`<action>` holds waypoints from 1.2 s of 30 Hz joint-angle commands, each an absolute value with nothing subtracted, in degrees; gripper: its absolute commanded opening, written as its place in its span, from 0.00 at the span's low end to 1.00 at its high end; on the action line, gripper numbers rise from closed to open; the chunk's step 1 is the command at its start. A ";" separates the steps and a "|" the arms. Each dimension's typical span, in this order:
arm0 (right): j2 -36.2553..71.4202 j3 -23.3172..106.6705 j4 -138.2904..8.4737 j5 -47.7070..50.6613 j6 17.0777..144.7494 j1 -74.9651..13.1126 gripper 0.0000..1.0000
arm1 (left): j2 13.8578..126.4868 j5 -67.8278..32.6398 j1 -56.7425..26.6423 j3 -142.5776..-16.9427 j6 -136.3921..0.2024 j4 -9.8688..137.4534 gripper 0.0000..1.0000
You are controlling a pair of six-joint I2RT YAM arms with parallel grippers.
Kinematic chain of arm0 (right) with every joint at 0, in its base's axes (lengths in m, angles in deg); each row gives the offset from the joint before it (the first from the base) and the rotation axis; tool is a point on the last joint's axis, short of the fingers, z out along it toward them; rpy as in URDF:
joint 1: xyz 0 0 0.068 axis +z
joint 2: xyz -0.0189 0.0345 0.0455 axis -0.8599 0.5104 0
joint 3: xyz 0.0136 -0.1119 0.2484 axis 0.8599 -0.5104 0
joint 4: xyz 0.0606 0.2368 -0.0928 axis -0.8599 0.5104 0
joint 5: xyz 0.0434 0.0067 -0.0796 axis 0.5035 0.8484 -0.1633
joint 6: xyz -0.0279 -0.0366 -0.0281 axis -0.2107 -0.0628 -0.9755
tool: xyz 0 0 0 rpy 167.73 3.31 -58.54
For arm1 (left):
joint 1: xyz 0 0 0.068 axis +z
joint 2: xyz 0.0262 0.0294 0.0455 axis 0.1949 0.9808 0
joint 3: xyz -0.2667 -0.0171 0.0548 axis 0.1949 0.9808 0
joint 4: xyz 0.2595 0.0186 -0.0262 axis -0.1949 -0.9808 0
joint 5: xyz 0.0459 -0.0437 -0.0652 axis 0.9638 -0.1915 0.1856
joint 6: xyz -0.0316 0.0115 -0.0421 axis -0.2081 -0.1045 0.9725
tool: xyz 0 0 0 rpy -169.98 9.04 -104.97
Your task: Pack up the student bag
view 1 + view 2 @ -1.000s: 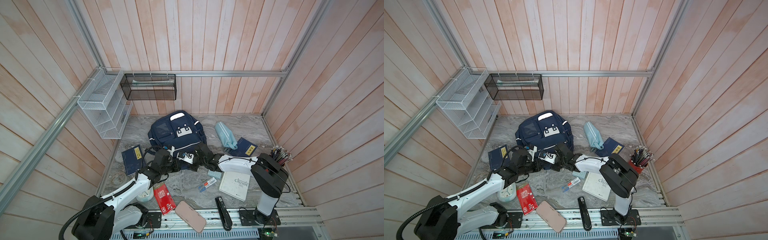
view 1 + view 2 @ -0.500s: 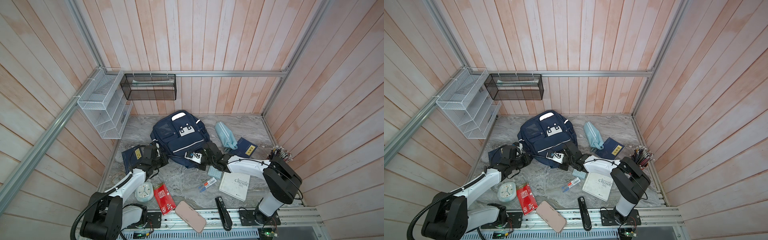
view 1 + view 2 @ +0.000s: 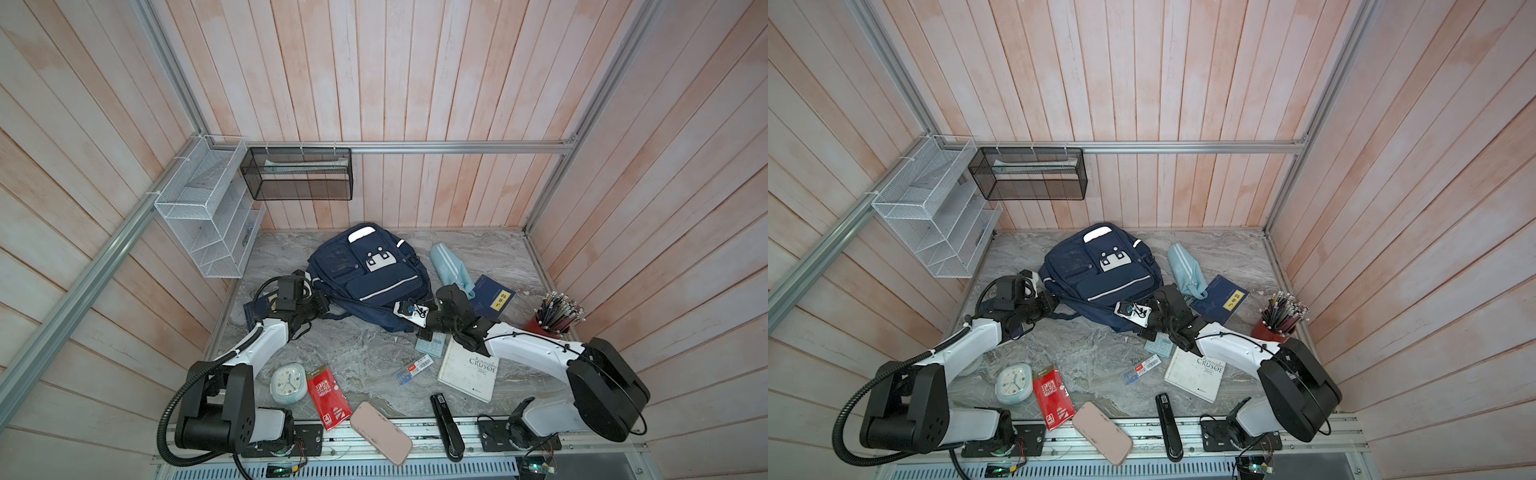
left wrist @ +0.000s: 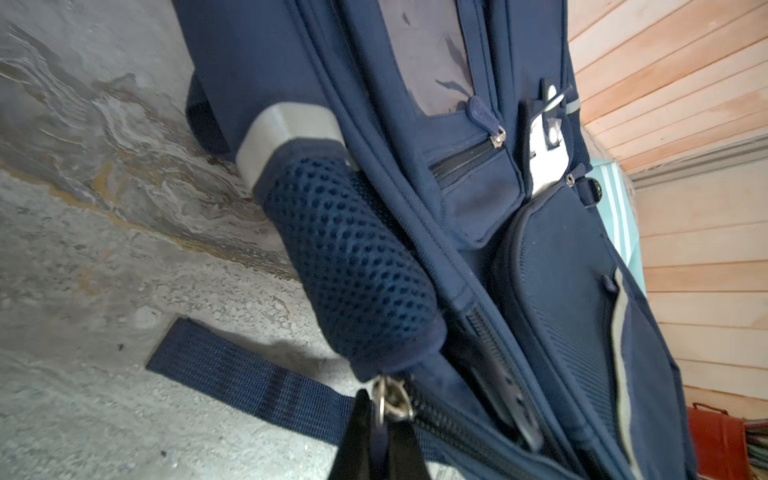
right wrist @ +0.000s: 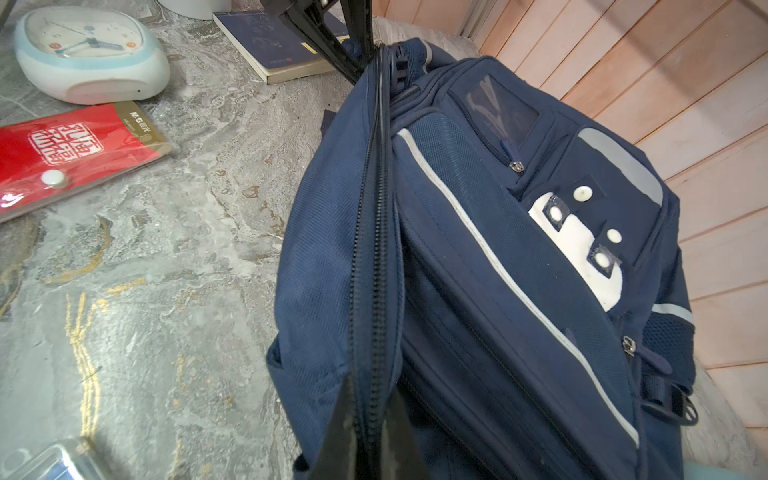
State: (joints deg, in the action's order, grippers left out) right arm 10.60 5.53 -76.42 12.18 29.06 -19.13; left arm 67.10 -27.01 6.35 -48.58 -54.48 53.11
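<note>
A white wire rack (image 3: 208, 216) hung on the left wall and a black mesh basket (image 3: 299, 174) on the back wall, both above the grey marbled tabletop (image 3: 357, 345). Near the tabletop's left edge a navy book (image 3: 252, 309) lay partly under the left arm. Toward the front-left corner sat a pale-blue clock (image 3: 287, 382) and a red packet (image 3: 326, 390), with a pink case (image 3: 380, 432) lying over the front edge. The left gripper (image 3: 322, 306) was at the bag's near left corner, and in the left wrist view its fingers (image 4: 353, 449) were pressed together on the metal zipper pull (image 4: 388, 401). The student bag (image 3: 370, 278) lay front face up in the middle of the tabletop, reaching close to the back edge. The right gripper (image 3: 401, 311) met the bag's near right corner. In the right wrist view its jaws were clamped on the bag's zipper seam (image 5: 374, 249), which ran straight across to the left gripper. Right of the bag lay a light-blue pouch (image 3: 451, 270), just beside a blue booklet (image 3: 494, 301). By the right arm were a small teal card (image 3: 432, 345), a small clear box (image 3: 413, 370) and a white book (image 3: 469, 374). A black stapler (image 3: 446, 424) lay at the front edge, and a red cup (image 3: 544, 328) of pencils stood by the right edge.
</note>
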 commanded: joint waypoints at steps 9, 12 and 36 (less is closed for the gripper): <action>8.13 4.07 -73.66 10.71 28.44 -22.03 0.00 | 71.65 -20.09 15.04 -52.27 -54.16 59.54 0.07; 10.17 5.48 -73.98 12.69 29.77 -21.57 0.00 | 71.46 -22.12 14.35 -52.06 -53.46 59.99 0.14; 3.69 10.02 -63.09 -10.96 80.85 -22.44 0.98 | 57.08 -13.02 -25.31 -54.42 -46.35 54.70 0.86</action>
